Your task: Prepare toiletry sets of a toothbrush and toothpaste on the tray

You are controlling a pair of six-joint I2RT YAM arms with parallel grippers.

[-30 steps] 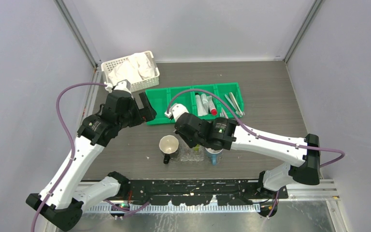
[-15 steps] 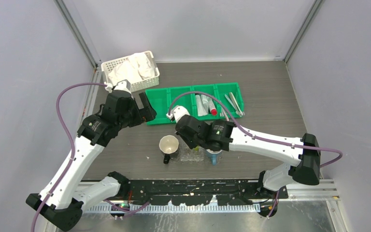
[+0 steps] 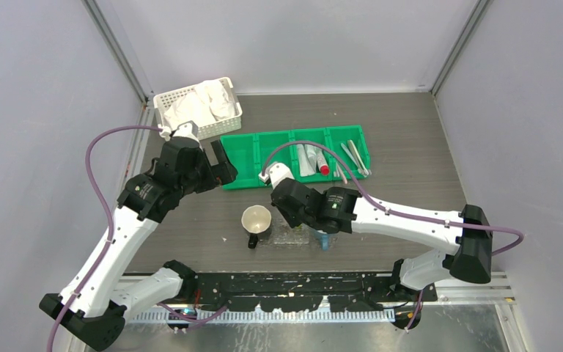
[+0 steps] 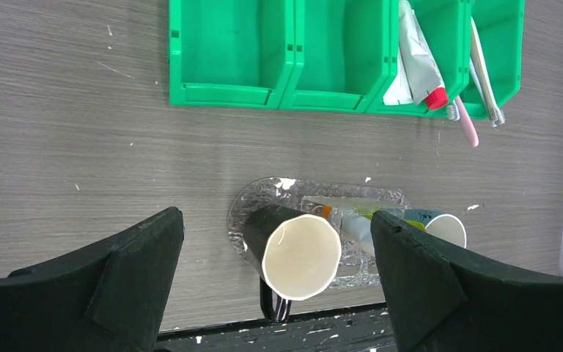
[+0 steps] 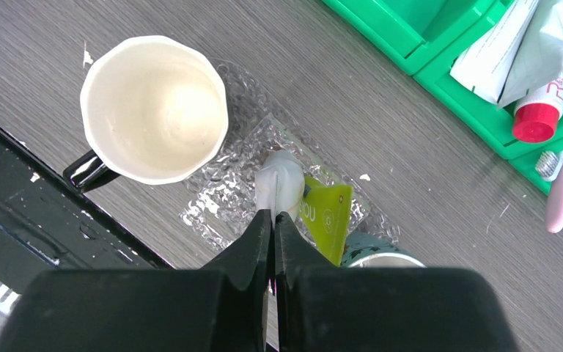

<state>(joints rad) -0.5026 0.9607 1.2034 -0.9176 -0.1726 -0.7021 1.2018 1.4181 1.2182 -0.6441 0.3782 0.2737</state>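
Note:
My right gripper (image 5: 273, 217) is shut on the flat end of a white toothpaste tube (image 5: 279, 182), holding it over the clear plastic tray (image 5: 216, 202). A yellow-green toothpaste tube (image 5: 325, 218) lies on the tray just right of the white one. In the top view the right gripper (image 3: 298, 224) hangs over the tray (image 3: 286, 240). A pink toothbrush (image 5: 560, 199) and a red-capped tube (image 5: 544, 110) lie in the green bin (image 5: 403, 40). My left gripper (image 3: 220, 164) is open and empty, high above the bin's left end.
A cream-lined black mug (image 3: 256, 220) stands at the tray's left end and a teal mug (image 3: 324, 238) at its right end. A white lattice basket (image 3: 182, 99) with cloths sits at the back left. More toothbrushes (image 3: 355, 155) lie in the bin's right compartment.
My right arm has come down slightly, staying over the tray. The left arm has not moved.

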